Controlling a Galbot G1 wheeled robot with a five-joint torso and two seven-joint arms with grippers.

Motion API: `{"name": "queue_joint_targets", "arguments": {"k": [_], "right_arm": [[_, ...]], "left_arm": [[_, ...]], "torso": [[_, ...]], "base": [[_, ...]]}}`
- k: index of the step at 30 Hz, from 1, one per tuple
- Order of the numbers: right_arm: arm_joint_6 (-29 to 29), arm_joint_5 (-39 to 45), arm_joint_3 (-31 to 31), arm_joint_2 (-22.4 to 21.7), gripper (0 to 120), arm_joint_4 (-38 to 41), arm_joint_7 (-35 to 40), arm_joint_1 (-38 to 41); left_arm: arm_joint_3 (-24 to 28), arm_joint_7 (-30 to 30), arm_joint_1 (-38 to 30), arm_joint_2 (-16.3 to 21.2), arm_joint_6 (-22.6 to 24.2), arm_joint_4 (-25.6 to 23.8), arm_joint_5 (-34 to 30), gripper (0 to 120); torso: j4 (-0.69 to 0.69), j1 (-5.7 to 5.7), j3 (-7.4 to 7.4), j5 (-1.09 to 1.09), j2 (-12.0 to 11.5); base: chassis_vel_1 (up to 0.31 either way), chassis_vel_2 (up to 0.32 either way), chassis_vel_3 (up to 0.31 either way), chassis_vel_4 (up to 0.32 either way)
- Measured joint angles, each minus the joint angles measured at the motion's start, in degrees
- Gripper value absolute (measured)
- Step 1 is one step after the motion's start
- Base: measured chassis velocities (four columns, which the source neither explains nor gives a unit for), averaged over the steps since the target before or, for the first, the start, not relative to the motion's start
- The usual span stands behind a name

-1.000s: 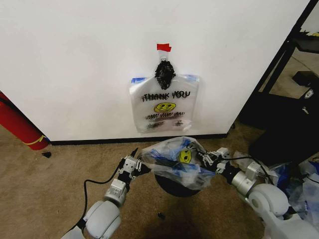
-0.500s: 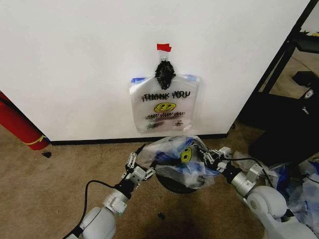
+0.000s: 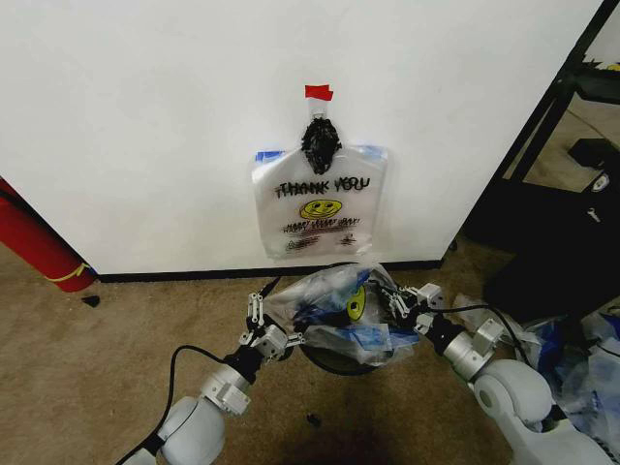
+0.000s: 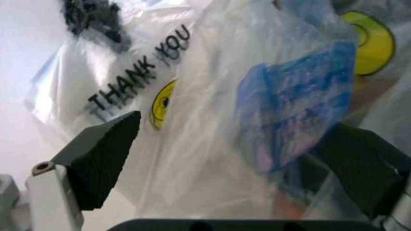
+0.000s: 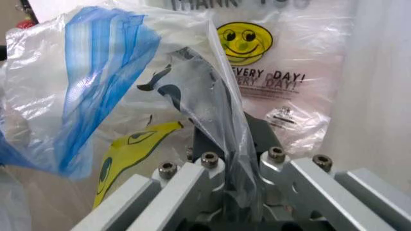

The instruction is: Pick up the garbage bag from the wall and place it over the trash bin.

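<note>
Both tools work the garbage bag (image 3: 341, 312), which I hold stretched crosswise, mouth down, over the trash bin (image 3: 334, 357): my right tool (image 3: 395, 308) pinches its edge tight, my left tool (image 3: 262, 325) gapes wide at its other side.

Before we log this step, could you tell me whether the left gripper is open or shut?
Open. The left gripper has its two dark pads spread wide apart, with the garbage bag loose between them.
</note>
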Motion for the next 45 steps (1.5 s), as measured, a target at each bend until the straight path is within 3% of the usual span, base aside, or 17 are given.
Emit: {"name": "queue_joint_targets", "arguments": {"k": [7,14,19,25,28,35,36,45], "right_arm": [[0.10,-2.35,-1.46,0.37,1,0.78,-0.01,-0.14],[0.15,-4.32,-2.25,0.79,1,0.55,-0.13,-0.36],[-0.96,-4.60,-2.28,0.61,1,0.41,-0.65,-0.49],[-1.02,-4.82,-2.06,0.29,1,0.45,-1.84,-0.91],[-0.83,-4.82,-1.91,0.03,1,0.47,-2.34,-1.05],[0.92,-5.20,-1.13,-0.44,1,-0.26,-4.18,-1.56],[0.92,-5.20,-1.13,-0.44,1,-0.26,-4.18,-1.56],[6.29,-5.86,1.33,-0.42,1,-2.83,-12.04,-1.18]], "left_arm": [[1.70,-1.15,-1.97,-0.85,-0.43,0.73,-0.77,100],[3.01,-0.31,-1.91,-0.55,-2.93,-2.85,-8.62,100],[3.33,3.12,-2.66,0.48,-7.47,-4.70,-17.31,100],[3.65,5.72,-4.51,0.84,-8.49,-5.02,-25.74,98],[3.53,5.81,-5.09,0.93,-7.55,-4.82,-28.07,91],[3.15,6.39,-6.08,1.47,-5.55,-5.41,-35.51,62],[3.15,6.39,-6.08,1.47,-5.55,-5.41,-35.51,62],[2.59,5.46,-8.18,2.01,0.42,-3.89,-44.14,30]], "torso": [[0.00,0.00,0.00,-0.01,0.00],[0.00,0.00,0.00,0.00,0.00],[0.00,0.00,0.00,0.00,0.00],[0.00,0.00,0.00,0.00,0.00],[0.00,0.00,0.00,-0.01,0.00],[0.00,0.00,0.00,0.00,0.00],[0.00,0.00,0.00,0.00,0.00],[0.00,0.00,0.00,0.00,0.00]], "base": [[0.000,0.000,0.000,0.000],[0.000,0.000,0.000,0.000],[0.000,0.000,0.000,0.000],[0.000,0.000,0.000,0.000],[0.000,0.000,0.000,0.000],[0.000,0.000,0.000,0.000],[0.000,0.000,0.000,0.000],[0.000,0.000,0.000,0.000]]}}
